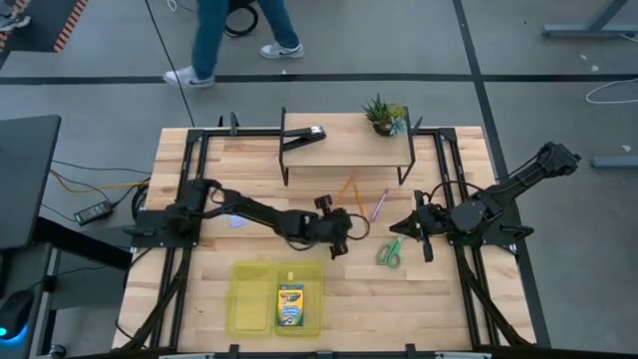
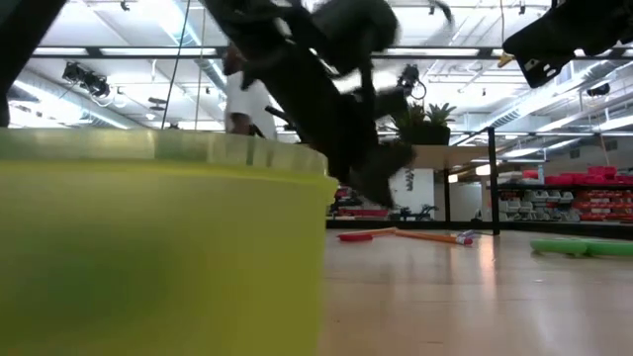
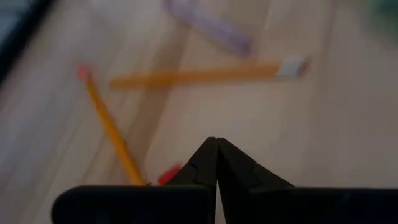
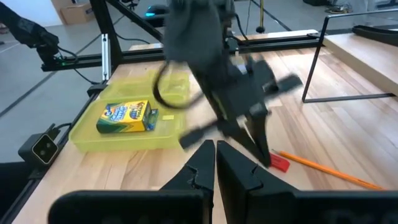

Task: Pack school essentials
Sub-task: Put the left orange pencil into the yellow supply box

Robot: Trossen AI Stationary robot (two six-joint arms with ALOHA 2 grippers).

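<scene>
My left gripper (image 1: 339, 237) (image 3: 216, 144) is shut and points down at the table's middle. The short red piece (image 3: 168, 175) (image 4: 280, 163) lies on the wood right beside its tips. An orange pencil (image 3: 112, 132) runs away from there, and a second orange pencil (image 3: 199, 74) and the pink-purple pencil (image 1: 379, 204) lie beyond. My right gripper (image 1: 404, 227) (image 4: 215, 148) is shut and hovers above the green-handled scissors (image 1: 389, 251). The crayon box (image 1: 289, 306) lies flat in the yellow tray (image 1: 249, 297). A pale bluish block (image 1: 237, 221) sits under the left arm. My left gripper comes from above with its shut fingertips (image 4: 261, 146) close beside the short red piece's end (image 4: 275, 160), which lies flat on the table. I cannot tell whether the fingers touch it.
A raised wooden shelf (image 1: 344, 150) on black legs spans the table's far side. It carries a small potted plant (image 1: 384, 115) and a black clip-like tool (image 1: 304, 135). The tray's yellow wall (image 2: 148, 247) fills the near left of the low view. A person (image 1: 234, 40) walks beyond the far edge.
</scene>
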